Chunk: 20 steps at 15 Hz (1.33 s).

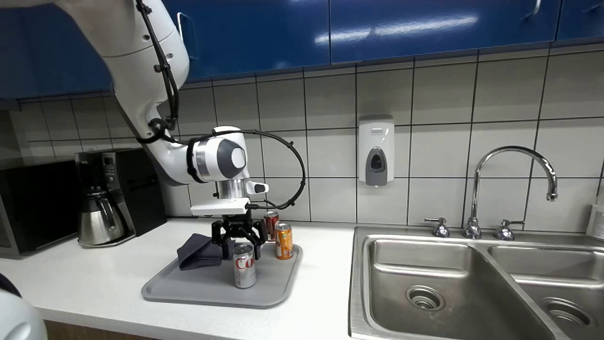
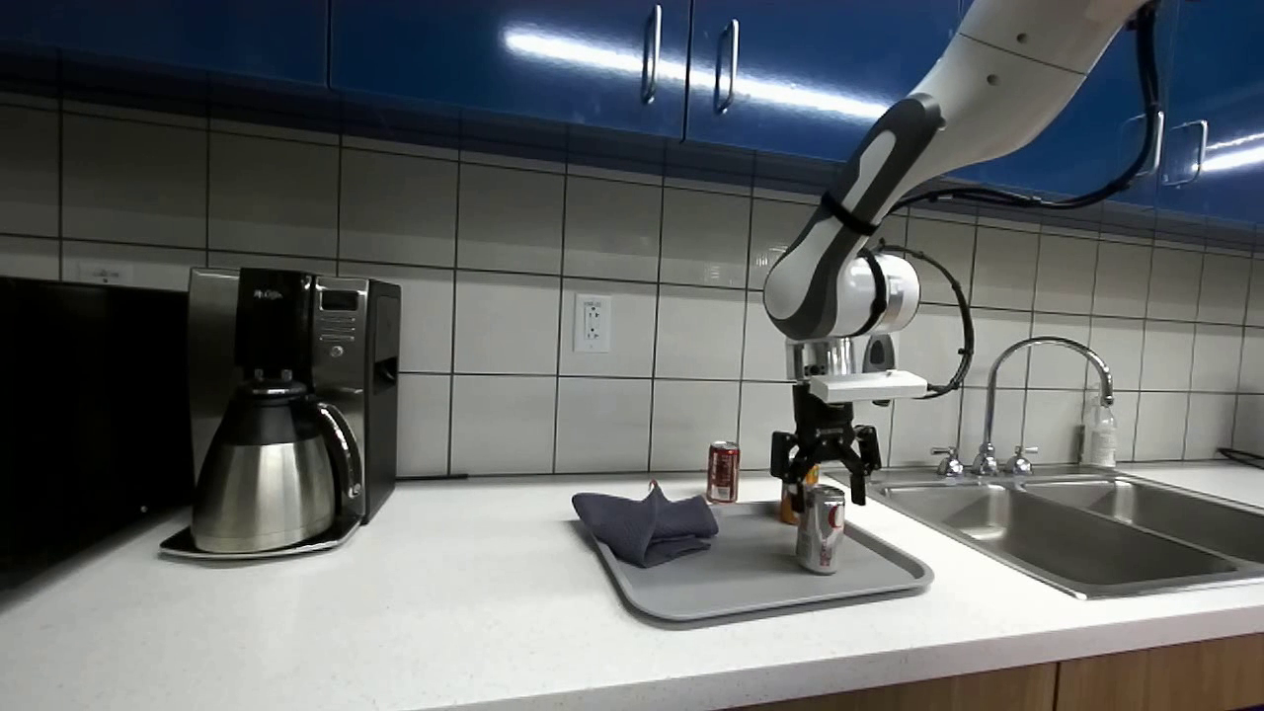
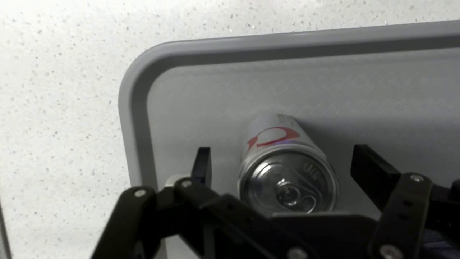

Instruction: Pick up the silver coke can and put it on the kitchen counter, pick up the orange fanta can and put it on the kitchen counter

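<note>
In an exterior view, the silver Coke can [image 2: 820,533] and fingers [image 2: 858,489] hide most of the orange Fanta can [image 2: 788,509]; in both exterior views, the steel double sink [image 1: 457,283] is cut off near 4 o'clock; in the wrist view, the grey tray [image 3: 201,100] runs out of frame at 3 o'clock.

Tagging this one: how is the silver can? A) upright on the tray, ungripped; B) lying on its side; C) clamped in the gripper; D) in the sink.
A: the wrist view shows the silver can standing on the tray with gaps to the fingers on both sides.
</note>
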Available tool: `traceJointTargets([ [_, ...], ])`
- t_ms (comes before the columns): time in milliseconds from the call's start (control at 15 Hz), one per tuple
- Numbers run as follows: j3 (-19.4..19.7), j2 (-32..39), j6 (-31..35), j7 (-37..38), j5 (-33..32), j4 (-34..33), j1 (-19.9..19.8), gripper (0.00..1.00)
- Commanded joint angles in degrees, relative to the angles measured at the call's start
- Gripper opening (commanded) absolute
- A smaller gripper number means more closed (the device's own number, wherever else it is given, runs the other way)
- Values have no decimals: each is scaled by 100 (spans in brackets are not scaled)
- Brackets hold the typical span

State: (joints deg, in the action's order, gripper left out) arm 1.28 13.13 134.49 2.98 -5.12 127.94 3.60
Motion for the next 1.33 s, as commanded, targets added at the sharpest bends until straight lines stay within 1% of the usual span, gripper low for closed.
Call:
traceJointTargets([
  [0, -29, 65, -6, 161, -112, -38, -22, 100],
  [1067, -31, 174, 11, 119, -67, -182, -30, 100],
  [1133, -32, 183, 35, 99, -79, -174, -30, 75],
  [1200, -33, 185, 31, 88, -77, -173, -32, 72],
  [1267, -34, 176, 34, 76, -75, -167, -35, 66],
])
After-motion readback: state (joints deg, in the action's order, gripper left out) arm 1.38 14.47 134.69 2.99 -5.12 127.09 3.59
